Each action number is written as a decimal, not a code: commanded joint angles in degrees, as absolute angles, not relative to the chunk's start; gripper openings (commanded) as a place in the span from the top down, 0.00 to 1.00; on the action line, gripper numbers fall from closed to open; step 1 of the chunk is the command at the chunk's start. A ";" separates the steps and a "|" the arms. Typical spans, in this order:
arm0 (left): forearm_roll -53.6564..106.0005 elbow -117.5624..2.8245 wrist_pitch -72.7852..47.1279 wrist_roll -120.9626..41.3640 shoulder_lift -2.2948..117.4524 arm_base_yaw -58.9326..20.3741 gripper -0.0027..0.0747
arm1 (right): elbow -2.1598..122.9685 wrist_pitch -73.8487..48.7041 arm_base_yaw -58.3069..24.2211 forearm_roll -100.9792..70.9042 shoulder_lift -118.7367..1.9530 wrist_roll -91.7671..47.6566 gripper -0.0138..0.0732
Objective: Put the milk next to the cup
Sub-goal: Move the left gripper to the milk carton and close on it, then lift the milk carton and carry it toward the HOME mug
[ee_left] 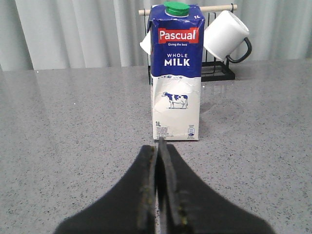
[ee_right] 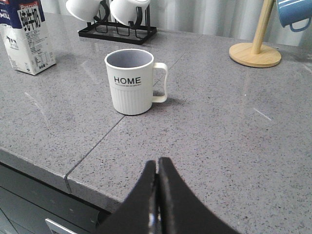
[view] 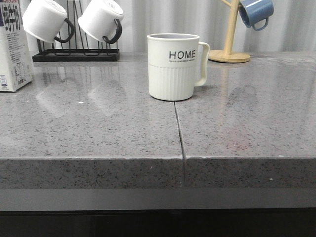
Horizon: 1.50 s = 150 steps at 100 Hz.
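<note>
The milk carton (ee_left: 175, 73), white with a dark blue "WHOLE MILK" band and a cow picture, stands upright at the far left of the counter (view: 12, 47) and shows in the right wrist view (ee_right: 28, 39). The cream "HOME" cup (view: 174, 66) stands mid-counter, handle to the right, also in the right wrist view (ee_right: 132, 80). My left gripper (ee_left: 158, 146) is shut and empty, well above the counter, facing the carton from some way back. My right gripper (ee_right: 157, 163) is shut and empty above the counter's front edge, well short of the cup. Neither gripper shows in the front view.
A black rack (view: 74, 54) with white black-handled mugs (view: 47, 19) stands at the back left, behind the carton. A wooden mug tree (view: 228, 49) with a blue mug (view: 256, 12) stands at the back right. A seam (view: 178, 133) runs through the grey counter.
</note>
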State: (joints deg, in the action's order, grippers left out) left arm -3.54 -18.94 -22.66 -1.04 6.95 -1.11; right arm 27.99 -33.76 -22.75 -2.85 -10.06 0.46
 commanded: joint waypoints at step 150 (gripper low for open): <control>1.68 -39.28 24.12 -0.99 73.67 -6.39 0.10 | 29.36 -29.63 -22.56 -2.70 -10.77 0.00 0.90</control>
State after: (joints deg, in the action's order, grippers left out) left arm 1.10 -36.36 18.64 -1.12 73.44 -5.61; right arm 27.99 -33.76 -22.75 -2.85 -10.06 0.46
